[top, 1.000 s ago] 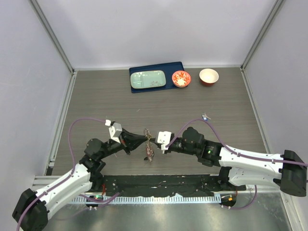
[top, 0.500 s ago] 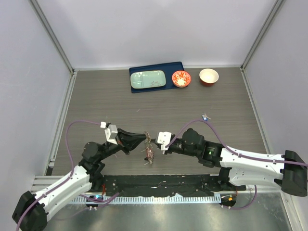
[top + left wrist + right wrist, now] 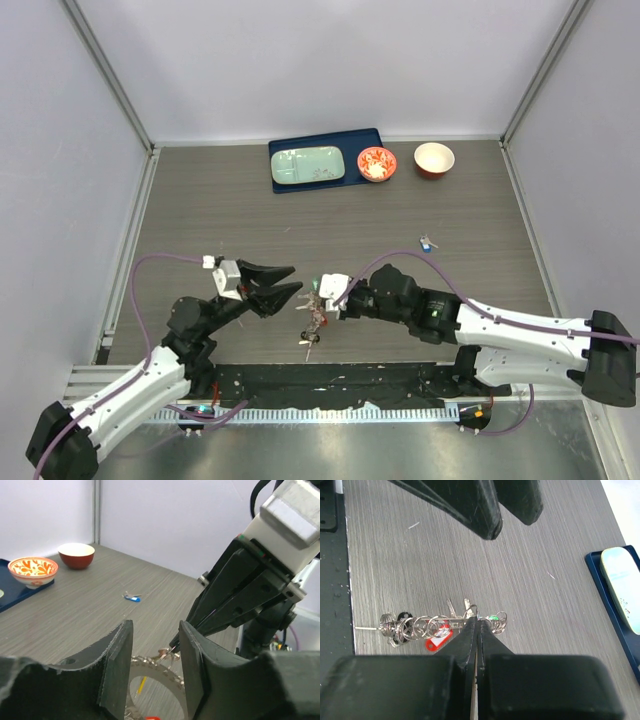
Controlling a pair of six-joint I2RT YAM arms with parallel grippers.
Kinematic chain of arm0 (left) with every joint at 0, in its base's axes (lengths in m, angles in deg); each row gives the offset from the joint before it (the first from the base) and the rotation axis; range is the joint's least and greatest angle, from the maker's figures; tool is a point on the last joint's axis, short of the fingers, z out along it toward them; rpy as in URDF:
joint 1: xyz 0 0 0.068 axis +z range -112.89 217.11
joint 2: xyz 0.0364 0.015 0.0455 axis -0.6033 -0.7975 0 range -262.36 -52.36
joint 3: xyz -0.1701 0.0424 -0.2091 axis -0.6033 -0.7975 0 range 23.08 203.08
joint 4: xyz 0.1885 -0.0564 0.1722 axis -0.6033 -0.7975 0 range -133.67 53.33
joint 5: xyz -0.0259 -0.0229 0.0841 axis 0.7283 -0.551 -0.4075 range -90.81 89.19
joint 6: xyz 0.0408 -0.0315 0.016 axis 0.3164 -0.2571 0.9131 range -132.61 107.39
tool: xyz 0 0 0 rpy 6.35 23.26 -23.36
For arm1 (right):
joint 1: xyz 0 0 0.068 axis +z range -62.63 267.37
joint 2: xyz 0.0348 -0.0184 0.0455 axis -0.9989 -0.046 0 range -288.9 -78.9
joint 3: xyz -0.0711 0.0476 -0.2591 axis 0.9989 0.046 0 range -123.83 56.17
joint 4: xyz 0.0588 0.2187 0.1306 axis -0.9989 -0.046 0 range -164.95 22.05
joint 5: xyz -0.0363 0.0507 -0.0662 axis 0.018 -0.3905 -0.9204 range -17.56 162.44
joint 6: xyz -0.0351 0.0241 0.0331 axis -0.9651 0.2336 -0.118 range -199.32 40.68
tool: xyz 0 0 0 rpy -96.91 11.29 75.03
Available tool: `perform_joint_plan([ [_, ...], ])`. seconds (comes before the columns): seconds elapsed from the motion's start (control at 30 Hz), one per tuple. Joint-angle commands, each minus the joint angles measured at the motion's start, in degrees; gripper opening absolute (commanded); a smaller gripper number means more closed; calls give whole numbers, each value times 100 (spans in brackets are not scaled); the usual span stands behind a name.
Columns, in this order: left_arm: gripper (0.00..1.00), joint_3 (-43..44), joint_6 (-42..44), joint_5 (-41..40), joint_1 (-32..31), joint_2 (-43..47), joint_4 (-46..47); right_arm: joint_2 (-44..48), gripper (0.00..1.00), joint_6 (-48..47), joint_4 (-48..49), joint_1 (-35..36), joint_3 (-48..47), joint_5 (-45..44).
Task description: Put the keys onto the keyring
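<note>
Running near-to-far, keyring [image 3: 313, 319] edge-on

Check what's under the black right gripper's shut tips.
The jagged dark-grey metal keyring, carrying silver keys, a green-headed key and a red tag, above the grey wood-grain table. The right gripper's fingers cover the pinched spot.

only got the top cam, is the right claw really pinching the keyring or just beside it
observer: pinching it; left wrist view shows the right claw shut on the keyring at its toothed rim
operator: left claw gripping too
observer: no, the left claw is open, with the ring seen through its gap
operator: keys on it yet
observer: several; right wrist view shows a red tag and a green head among them
</note>
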Motion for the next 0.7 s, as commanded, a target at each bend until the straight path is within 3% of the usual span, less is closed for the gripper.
perform_joint_plan([
  [0.0,47,-57,655,52,-2,-310,177,14,1,-239,-108,16,-516,-315],
  [0.3,52,-128,2500,1106,33,-1417,671,-232,1,-423,-891,16,-982,-280],
  [0.43,47,320,2835,1826,130,-1805,329,-302,1,-450,-1023,16,-1071,-262],
  [0.67,41,637,2958,2090,139,-2350,468,-382,1,-441,-1049,16,-1106,-209],
])
